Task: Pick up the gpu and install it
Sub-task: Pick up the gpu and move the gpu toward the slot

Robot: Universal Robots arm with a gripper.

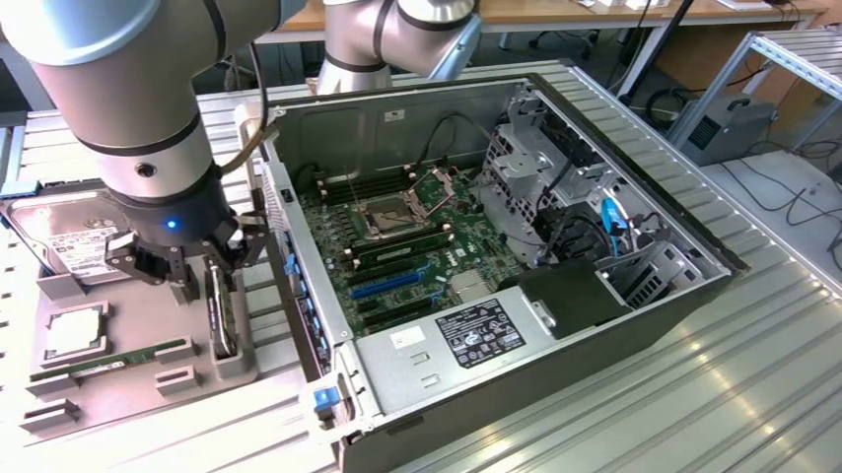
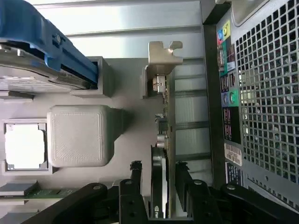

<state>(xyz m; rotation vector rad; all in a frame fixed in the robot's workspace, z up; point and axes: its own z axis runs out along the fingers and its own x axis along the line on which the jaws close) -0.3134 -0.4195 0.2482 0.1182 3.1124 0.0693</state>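
Ribbed metal worktop (image 1: 763,374) beside the open computer case (image 1: 382,123): arm (image 1: 145,128) points straight down, its tool (image 1: 197,281) part open and empty, straddling the upright gpu (image 2: 161,186).

The gpu (image 2: 163,135) has a glossy black cooler (image 2: 159,186) and a silver metal bracket (image 2: 163,58). The grey plastic tray (image 2: 80,135) looks matt and smooth.

Ribbed metal table (image 1: 736,394): an open computer case (image 1: 382,133) is set at the exterior view's right, a grey parts holder (image 1: 125,389) at its left.
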